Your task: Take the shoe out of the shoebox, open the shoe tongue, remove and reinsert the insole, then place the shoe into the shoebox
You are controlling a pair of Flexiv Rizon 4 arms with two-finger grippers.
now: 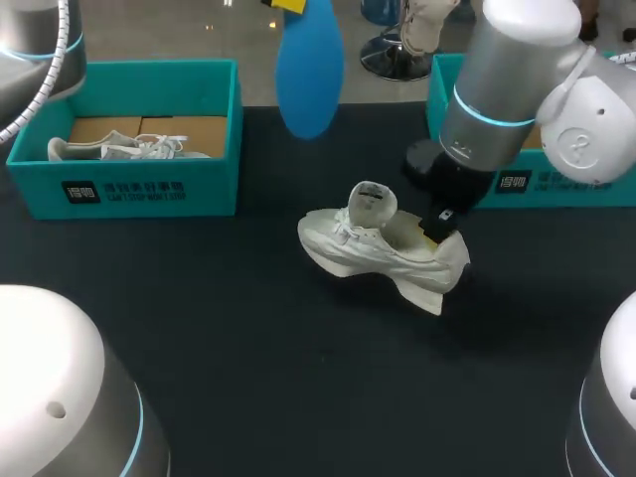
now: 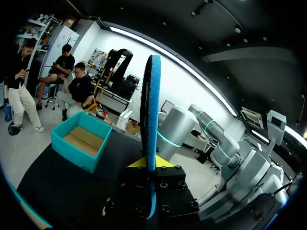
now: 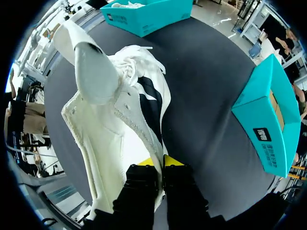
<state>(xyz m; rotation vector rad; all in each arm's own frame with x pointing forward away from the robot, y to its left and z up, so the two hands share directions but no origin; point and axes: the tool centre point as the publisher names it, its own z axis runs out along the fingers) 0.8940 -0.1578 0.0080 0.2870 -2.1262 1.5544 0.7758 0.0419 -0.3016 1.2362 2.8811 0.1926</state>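
Midway: shoe [image 1: 383, 253] out, tongue [image 1: 373, 204] open; left gripper [image 2: 152, 165] clamps the removed insole [image 1: 309, 70], right gripper [image 3: 160, 163] clamps the shoe's heel [image 1: 449, 260]; reinserting, boxing remain.

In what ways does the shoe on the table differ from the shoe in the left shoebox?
The table shoe is held with its heel raised; the boxed shoe lies in the left shoebox. The right gripper pinches the table shoe's heel; nothing touches the boxed shoe. The table shoe's tongue stands up; the boxed shoe's is not clear. Both are pale and laced.
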